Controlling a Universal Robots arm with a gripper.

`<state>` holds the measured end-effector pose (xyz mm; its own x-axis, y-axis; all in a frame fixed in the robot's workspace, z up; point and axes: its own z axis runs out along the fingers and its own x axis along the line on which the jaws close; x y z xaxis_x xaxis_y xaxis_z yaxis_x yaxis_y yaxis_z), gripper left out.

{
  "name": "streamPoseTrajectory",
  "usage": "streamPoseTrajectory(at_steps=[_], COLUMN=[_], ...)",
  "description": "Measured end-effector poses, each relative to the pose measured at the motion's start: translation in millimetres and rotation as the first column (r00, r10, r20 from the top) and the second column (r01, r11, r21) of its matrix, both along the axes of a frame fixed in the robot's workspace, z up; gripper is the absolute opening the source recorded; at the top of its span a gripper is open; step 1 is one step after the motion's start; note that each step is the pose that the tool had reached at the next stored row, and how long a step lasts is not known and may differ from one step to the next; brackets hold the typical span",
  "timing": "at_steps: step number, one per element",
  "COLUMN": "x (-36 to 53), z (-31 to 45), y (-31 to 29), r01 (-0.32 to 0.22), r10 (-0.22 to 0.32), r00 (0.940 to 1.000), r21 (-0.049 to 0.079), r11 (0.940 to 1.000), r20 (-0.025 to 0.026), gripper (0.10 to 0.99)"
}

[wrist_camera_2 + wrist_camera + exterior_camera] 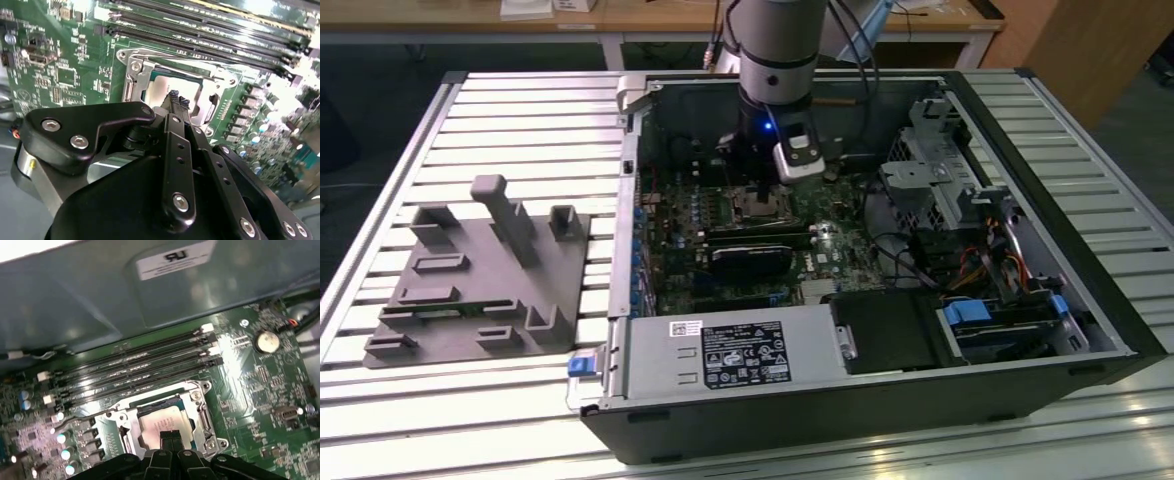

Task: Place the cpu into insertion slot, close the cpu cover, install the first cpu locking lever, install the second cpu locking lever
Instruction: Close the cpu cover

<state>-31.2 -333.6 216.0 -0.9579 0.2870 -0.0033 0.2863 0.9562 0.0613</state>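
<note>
The insertion slot (761, 207) sits mid-motherboard inside the open computer case. The cpu (161, 421) lies in it as a pale silver square, also seen in the second wrist view (156, 89). The cpu cover (202, 411), a silver frame with a square window, lies flat over the cpu's edges (136, 75). A thin metal lever (80, 420) sticks out sideways from the socket. My gripper (171, 436) hangs just above the cpu's edge, shut with its two black fingertips (173, 96) pressed together and nothing between them. In the exterior view the gripper (767, 195) points straight down over the socket.
Black memory slots (140, 370) run along one side of the socket, and the case wall (100, 290) rises behind them. Capacitors (62, 439) and a coin cell (266, 341) flank it. A drive cage (947, 170) and power supply (734, 355) fill the case. A grey fixture (480, 270) lies outside.
</note>
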Motion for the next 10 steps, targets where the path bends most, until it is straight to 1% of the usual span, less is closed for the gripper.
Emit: streamPoseTrajectory(at_steps=[2, 5, 7, 10], x=[0.0, 0.0, 0.0, 0.0], z=[-0.6, -1.6, -2.3, -2.8], y=[0.0, 0.0, 0.0, 0.0], r01=[-0.036, -0.090, -0.127, -0.178], r10=[0.036, 0.090, 0.127, 0.178], r00=[0.9994, 0.9960, 0.9919, 0.9841], r21=[0.000, 0.000, 0.000, 0.000], r11=[0.9994, 0.9960, 0.9919, 0.9841], r20=[0.0001, 0.0002, 0.0002, 0.0007], gripper=[0.106, 0.106, 0.106, 0.106])
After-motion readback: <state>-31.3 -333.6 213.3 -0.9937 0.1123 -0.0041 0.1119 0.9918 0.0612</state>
